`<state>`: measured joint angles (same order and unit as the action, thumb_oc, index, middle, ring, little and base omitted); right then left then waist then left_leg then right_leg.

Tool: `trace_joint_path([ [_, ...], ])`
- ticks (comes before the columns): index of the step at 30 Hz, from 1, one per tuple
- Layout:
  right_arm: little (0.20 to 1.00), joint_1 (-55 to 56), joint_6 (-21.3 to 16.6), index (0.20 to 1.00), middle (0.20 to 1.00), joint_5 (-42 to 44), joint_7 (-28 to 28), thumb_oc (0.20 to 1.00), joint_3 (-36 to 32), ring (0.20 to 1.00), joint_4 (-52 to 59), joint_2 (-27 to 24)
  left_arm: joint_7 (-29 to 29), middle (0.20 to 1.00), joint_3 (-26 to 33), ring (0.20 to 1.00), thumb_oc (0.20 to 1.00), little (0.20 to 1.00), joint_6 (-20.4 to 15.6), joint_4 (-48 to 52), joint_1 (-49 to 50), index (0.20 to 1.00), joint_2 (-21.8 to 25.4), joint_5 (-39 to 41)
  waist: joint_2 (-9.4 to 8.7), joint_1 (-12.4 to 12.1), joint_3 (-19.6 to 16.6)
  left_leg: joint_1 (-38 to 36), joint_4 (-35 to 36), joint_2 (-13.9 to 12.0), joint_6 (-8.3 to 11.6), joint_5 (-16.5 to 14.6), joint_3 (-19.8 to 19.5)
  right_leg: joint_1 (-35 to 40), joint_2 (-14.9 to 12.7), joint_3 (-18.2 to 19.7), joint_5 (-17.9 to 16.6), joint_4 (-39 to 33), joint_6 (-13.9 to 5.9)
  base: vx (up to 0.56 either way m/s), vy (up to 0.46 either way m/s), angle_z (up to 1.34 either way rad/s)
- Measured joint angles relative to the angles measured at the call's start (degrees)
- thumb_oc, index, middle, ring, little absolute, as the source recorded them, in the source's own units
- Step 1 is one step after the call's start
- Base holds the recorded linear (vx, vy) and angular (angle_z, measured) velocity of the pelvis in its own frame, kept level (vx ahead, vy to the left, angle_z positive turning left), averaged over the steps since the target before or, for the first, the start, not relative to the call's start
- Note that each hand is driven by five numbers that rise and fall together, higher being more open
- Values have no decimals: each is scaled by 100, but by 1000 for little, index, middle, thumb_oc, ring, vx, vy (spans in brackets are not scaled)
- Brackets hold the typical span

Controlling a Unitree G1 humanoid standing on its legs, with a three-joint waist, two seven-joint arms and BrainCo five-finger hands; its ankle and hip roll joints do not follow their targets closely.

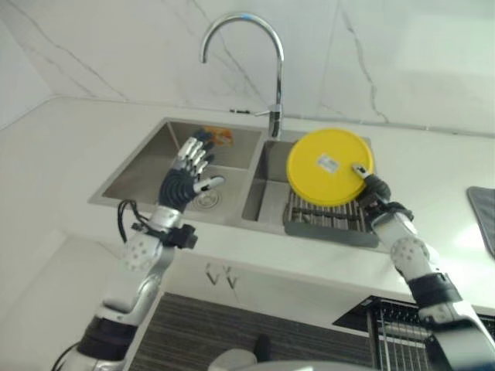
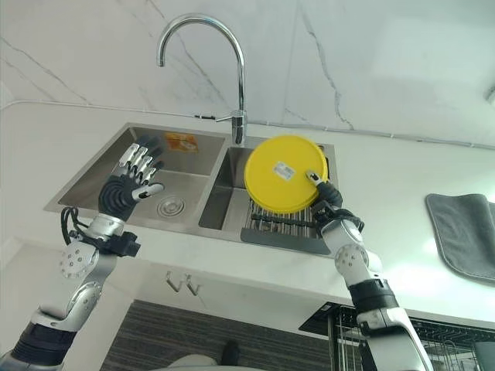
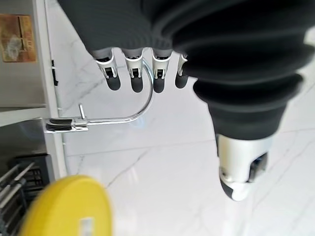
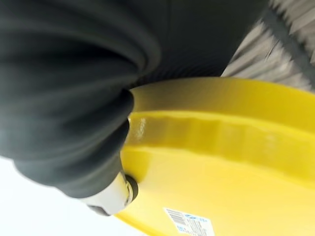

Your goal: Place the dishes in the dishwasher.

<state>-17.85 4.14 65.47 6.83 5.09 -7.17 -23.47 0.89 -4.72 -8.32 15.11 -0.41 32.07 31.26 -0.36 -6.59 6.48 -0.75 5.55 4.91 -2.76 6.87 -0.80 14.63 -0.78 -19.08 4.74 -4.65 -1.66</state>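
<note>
While the right hand (image 2: 326, 195) grips a yellow plate (image 2: 285, 173) at its edge, thumb pressed on the labelled underside, the plate stands tilted on edge above the dark dish rack (image 2: 282, 224) in the right basin of the steel sink (image 2: 116, 166), just in front of the curved faucet (image 2: 232, 69). Over the sink's left basin, the left hand (image 1: 186, 174) hovers with fingers spread and straight, holding nothing.
</note>
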Motion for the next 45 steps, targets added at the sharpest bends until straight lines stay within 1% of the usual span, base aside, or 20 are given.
trace_joint_path([
  [6,200,1614,-401,200,200,4,-280,200,-598,200,1695,44,378,1000,327,1000,1000,1000,-181,25,656,1000,-179,-43,249,229,76,13,-4,-188,58,-107,475,-217,13,437,34,476,48,-142,49,-7],
  [7,200,1681,-383,200,200,70,-286,200,-593,200,1686,59,449,1000,318,1000,1000,1000,-208,22,649,1000,-247,-43,155,393,124,18,-131,-272,419,-414,956,-232,-127,406,-5,446,110,-180,243,6],
  [8,200,1669,-378,200,200,142,-338,200,-616,200,1686,161,516,1000,356,1000,1000,1000,-291,13,559,1000,-252,-44,-129,545,250,504,-1248,-323,536,-594,1181,-230,-391,471,-39,356,159,-138,317,-4],
  [10,200,1599,-372,200,200,296,-426,200,-649,200,1686,217,550,1000,426,1000,1000,1000,-380,16,442,1000,-339,-60,-294,558,372,876,-2500,-412,581,-853,59,-280,-524,768,-90,245,72,-123,363,-68],
  [11,200,1600,-376,200,200,322,-481,200,-677,200,1710,278,554,1000,518,1000,1000,1000,-416,19,483,1000,-429,-90,-185,565,374,508,-2122,-435,547,-827,-414,-296,-533,1056,-148,253,-21,-102,345,-106],
  [12,200,1608,-377,200,200,322,-479,200,-723,200,1755,299,556,1000,580,1000,1000,1000,-417,19,481,1000,-447,-90,-78,615,373,209,-1685,-495,469,-872,-385,-297,-522,1196,-176,256,-74,-124,290,-83],
  [15,200,1894,-394,200,200,324,-479,200,-1137,200,2208,407,616,1000,713,1000,1000,1000,-436,10,408,1000,-460,-79,116,953,371,-448,-349,-470,187,-622,165,-573,-637,1253,-98,658,-329,-144,319,-20],
  [19,200,2376,-330,200,200,330,-587,200,-1308,200,2470,371,780,1000,691,1000,1000,1000,-420,7,481,1000,-439,-72,113,1147,364,-527,-57,-163,-49,-439,335,-1172,-907,1703,-45,1027,-776,-114,234,-33],
  [24,200,2800,-214,200,200,325,-701,200,-1285,200,2563,82,848,1000,709,1000,1000,1000,-445,77,778,1000,-83,-33,6,1160,382,-497,-50,-60,-75,-502,976,-1506,-873,1517,-932,374,-802,-178,131,-67],
  [26,200,2517,-204,200,200,326,-679,200,-1266,200,2562,-66,802,1000,646,1000,1000,1000,-469,237,760,1000,-263,7,-173,1099,379,-414,-51,-189,-104,-466,1501,-1713,-716,1457,-1702,59,-902,-298,32,-120],
  [27,200,2458,-207,200,200,326,-678,200,-1289,200,2549,-90,808,1000,623,1000,1000,1000,-478,280,738,1000,-316,-7,-201,1098,387,-355,-17,-291,-254,-456,1618,-1775,-651,1211,-1460,220,-914,-146,-70,-76],
  [28,200,2460,-208,200,200,327,-660,200,-1309,200,2496,-91,774,1000,577,1000,1000,1000,-488,295,743,1000,-430,-45,-158,1081,367,-365,-17,-545,-231,-398,1738,-1817,-473,956,-1032,886,-580,-151,-155,-43],
  [30,200,2458,-224,200,200,326,-650,200,-1309,200,2523,-96,640,1000,426,1000,1000,1000,-524,360,684,1000,-415,-96,-140,916,319,-326,-55,-895,-48,-249,1816,-1873,-361,775,-251,1970,-441,-128,-274,-33],
  [34,200,2388,-228,200,200,309,-646,200,-1174,200,2570,168,470,1000,218,1000,1000,1000,-517,367,398,1000,-356,-159,-328,500,241,-185,-55,-1173,257,-105,1867,-1180,-1390,453,-81,1214,-602,-83,-399,-26],
  [36,200,2285,-229,200,200,254,-634,200,-969,200,2570,420,380,1000,235,1000,1000,1000,-483,378,390,1000,1,-298,-629,439,166,-150,-53,-1204,583,-1,1839,-959,-1892,387,-700,363,-524,-65,-447,-23],
  [37,200,2275,-229,200,200,193,-628,200,-869,200,2568,564,360,1000,240,1000,1000,1000,-404,362,395,1000,216,-315,-743,457,123,-155,-52,-1274,808,40,1799,-914,-1945,403,-851,266,-938,-104,-526,-20],
  [38,200,2284,-233,200,200,186,-607,200,-839,200,2561,587,367,1000,233,1000,1000,1000,-382,363,484,1000,111,-317,-566,455,96,-157,-50,-1477,1028,39,1445,-899,-1628,432,-822,202,-1185,-101,-503,-36],
  [40,200,2282,-316,200,200,32,-549,200,-853,200,2543,495,373,1000,222,1000,1000,1000,-305,407,595,1000,-218,-325,-77,499,86,-164,-52,-1813,1207,-8,892,-1004,-1084,607,-785,190,-952,-100,-580,-54],
  [43,200,2482,-501,200,200,-368,-425,200,-905,200,2392,-65,354,1000,243,1000,1000,1000,-282,467,529,1000,-606,-551,368,802,-17,-150,-55,-2239,1298,94,867,-963,-620,615,-861,-36,-740,-104,-708,-20],
  [45,200,2479,-589,200,200,-592,-336,200,-757,200,2391,-158,178,1000,244,1000,1000,1000,-288,530,447,1000,-739,-657,463,838,-43,-146,-57,-2348,1310,104,933,-1012,-528,678,-828,-39,-757,-76,-671,-18],
])
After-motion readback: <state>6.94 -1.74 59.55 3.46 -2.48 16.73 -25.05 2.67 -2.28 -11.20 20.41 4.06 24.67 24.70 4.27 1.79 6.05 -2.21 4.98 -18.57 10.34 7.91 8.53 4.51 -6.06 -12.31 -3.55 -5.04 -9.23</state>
